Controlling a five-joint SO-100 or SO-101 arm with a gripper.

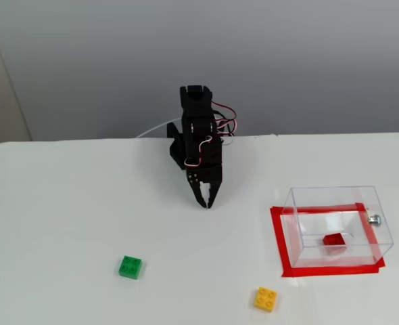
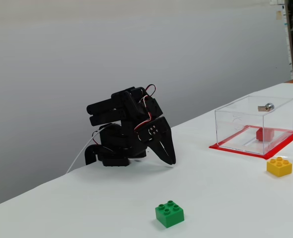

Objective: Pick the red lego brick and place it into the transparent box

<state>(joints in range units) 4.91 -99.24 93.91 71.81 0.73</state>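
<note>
The small red studded plastic brick [image 1: 334,239] lies on the floor inside the clear plastic rectangular box [image 1: 301,227]. The black two-finger gripper [image 1: 207,203] is closed, empty, tips at the white table [image 2: 226,198]. Placement appears complete; only parking remains.

The small square plastic brick [image 1: 334,239] inside the clear plastic rectangular box [image 1: 337,225] is red; the box walls are see-through, with a small silver knob [image 1: 374,219] on one side. A red tape outline [image 1: 278,244] frames the box on the plain white desk [image 1: 64,217]. A studded green plastic brick [image 1: 130,267] and a studded yellow plastic brick [image 1: 266,298] are both plain coloured. The arm and its tool [image 1: 205,202] are black, with red and white wires [image 1: 223,116]. The wall behind is plain grey.
</note>
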